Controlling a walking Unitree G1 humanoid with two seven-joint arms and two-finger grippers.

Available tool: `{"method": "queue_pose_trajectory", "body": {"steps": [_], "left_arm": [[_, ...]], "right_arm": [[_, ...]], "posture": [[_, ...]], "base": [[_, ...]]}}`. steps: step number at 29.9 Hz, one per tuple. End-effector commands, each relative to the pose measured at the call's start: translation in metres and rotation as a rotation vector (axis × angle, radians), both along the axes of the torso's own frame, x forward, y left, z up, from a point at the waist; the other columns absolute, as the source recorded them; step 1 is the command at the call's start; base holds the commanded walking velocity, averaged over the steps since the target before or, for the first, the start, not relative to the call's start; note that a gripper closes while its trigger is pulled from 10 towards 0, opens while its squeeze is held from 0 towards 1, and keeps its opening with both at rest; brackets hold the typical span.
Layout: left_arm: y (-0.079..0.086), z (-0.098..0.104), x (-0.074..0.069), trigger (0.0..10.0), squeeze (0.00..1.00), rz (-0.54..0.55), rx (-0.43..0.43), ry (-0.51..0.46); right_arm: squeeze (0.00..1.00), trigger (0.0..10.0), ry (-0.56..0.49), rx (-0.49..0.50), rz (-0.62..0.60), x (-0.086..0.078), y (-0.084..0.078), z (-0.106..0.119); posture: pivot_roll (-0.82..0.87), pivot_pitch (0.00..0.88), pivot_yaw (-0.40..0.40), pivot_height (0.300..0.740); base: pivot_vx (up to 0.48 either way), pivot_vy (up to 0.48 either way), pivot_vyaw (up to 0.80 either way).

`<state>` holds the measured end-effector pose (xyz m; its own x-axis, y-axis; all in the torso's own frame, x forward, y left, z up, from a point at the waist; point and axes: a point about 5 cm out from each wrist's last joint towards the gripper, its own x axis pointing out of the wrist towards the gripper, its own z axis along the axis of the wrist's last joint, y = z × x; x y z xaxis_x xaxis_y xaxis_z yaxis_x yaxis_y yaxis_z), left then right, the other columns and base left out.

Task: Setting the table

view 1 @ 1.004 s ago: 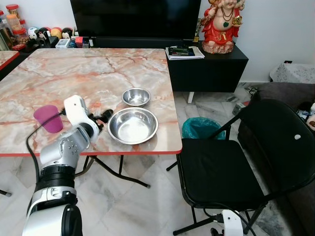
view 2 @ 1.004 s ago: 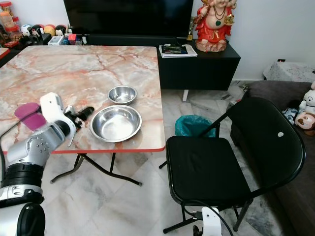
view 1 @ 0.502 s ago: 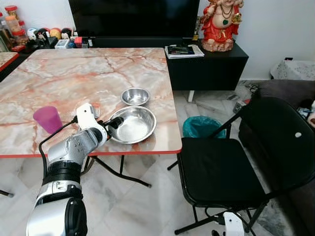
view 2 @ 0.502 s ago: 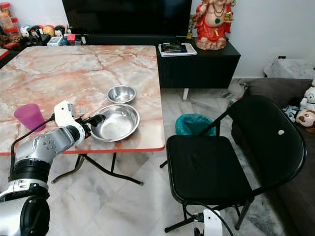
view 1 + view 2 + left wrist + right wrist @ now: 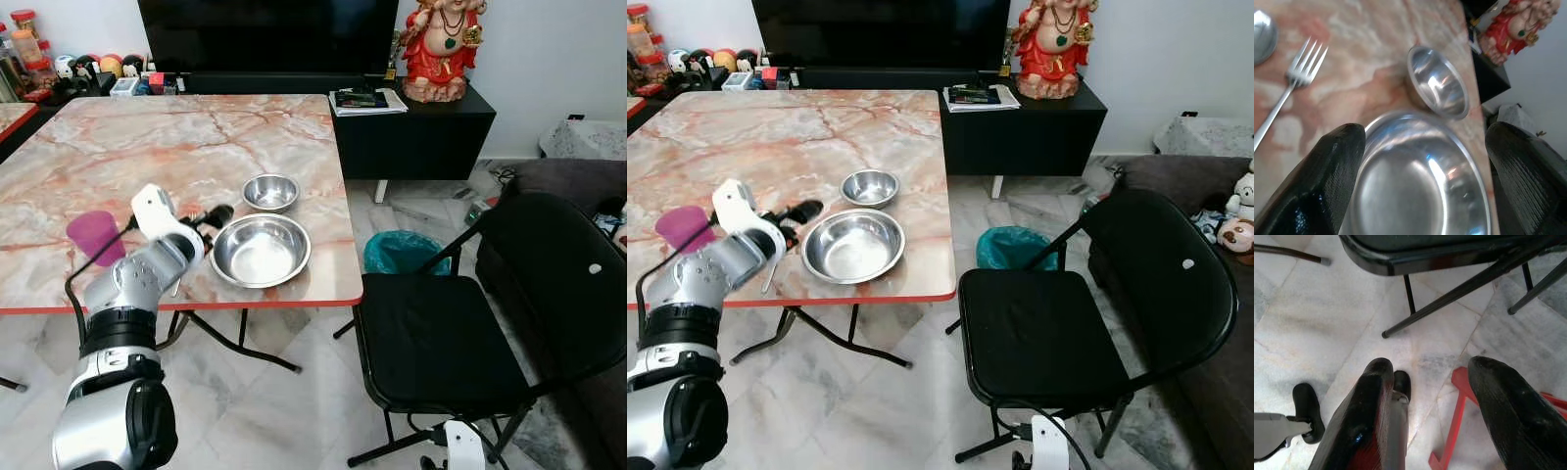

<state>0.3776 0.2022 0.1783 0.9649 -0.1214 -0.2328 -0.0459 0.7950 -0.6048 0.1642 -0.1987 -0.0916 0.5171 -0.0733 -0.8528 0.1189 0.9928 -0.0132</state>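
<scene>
Left eye view: we see the pink-veined marble tabletop [image 5: 147,147] with a large shallow steel bowl [image 5: 261,251] near its front edge and a smaller round steel bowl [image 5: 270,192] just behind it, the two close but apart. Our left gripper [image 5: 211,216] hovers just left of the large bowl, its black fingers [image 5: 221,211] raised above the tabletop and holding nothing. A translucent purple plastic cup [image 5: 95,237] stands just to the left of our silver arm. A black folding chair [image 5: 470,333] sits to the right of the tabletop, with a teal bin [image 5: 400,254] on the floor behind it.

Right eye view: we see a thin metal fork [image 5: 770,277] lying beside the large bowl, partly hidden by our arm.

Left wrist view: our two fingers are spread wide, with the large bowl's rim between and below them, untouched. The small bowl lies beyond, and the fork rests flat on the marble to one side, tines pointing away from the camera.

Right wrist view: our right gripper [image 5: 1432,401] hangs idle over the white marble floor [image 5: 1317,328], fingers spread and empty, near the chair's legs and a red metal frame [image 5: 1452,440].
</scene>
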Motion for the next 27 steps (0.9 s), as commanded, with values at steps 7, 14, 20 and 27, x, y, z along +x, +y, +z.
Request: {"method": "queue_pose_trajectory", "body": {"steps": [7,14,20,27], "left_arm": [[0.002,-0.016,-0.007,10.0,0.0,0.008,0.051,0.101],[0.002,-0.032,-0.011,10.0,0.0,0.022,0.091,0.153],[0.001,-0.038,-0.011,10.0,0.0,0.041,0.087,0.176],[-0.002,-0.046,-0.009,10.0,0.0,0.064,0.045,0.192]], "right_arm": [[0.0,10.0,-0.009,0.003,-0.011,0.003,-0.001,0.001],[0.0,10.0,-0.009,0.004,-0.007,0.003,-0.001,0.001],[0.0,10.0,-0.004,0.004,-0.002,0.001,-0.001,0.001],[0.0,10.0,-0.008,0.007,-0.006,0.003,-0.001,0.001]], "posture": [[0.01,0.0,-0.01,0.74],[0.01,0.0,-0.012,0.74],[0.01,0.0,-0.016,0.74],[0.0,0.0,-0.017,0.74]], "base": [[0.0,0.0,0.0],[0.0,0.0,0.0],[0.0,0.0,0.0],[0.0,0.0,0.0]]}}
